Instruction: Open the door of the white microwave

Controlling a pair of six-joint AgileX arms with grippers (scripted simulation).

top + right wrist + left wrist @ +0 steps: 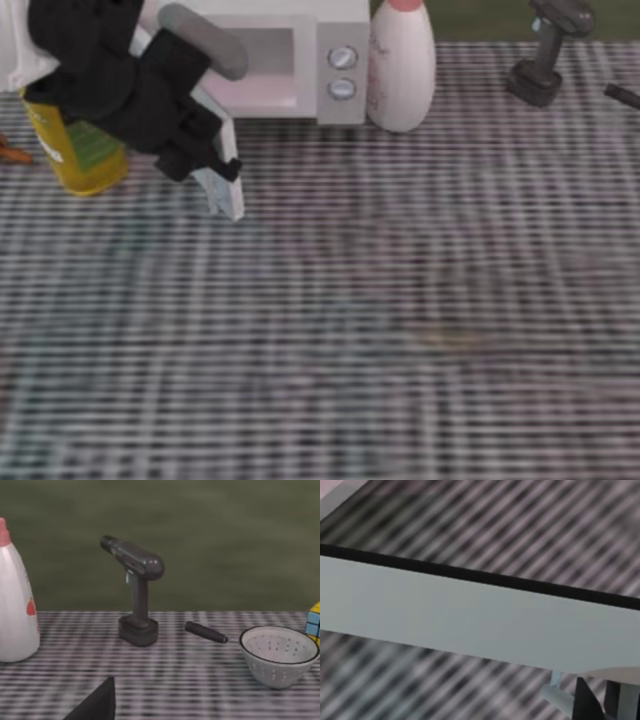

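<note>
The white microwave (330, 40) stands at the table's far edge, left of centre, its two silver knobs (342, 73) facing forward. Its door (232, 200) is swung out toward the front, and the pale interior (265, 70) shows. My left gripper (222, 170) is at the door's free edge, shut on it near the pale blue handle. In the left wrist view the door (470, 615) fills a band across the frame, and a dark finger (584, 702) sits against it. My right gripper (95, 705) is out of the top view, low near the table's right side.
A white pink-capped bottle (400, 65) stands just right of the microwave. A yellow bottle (75, 150) sits under my left arm. At the far right are a dark drill (545, 50), a black stick (206, 632), a white colander bowl (277, 655) and a coloured cube (314, 622).
</note>
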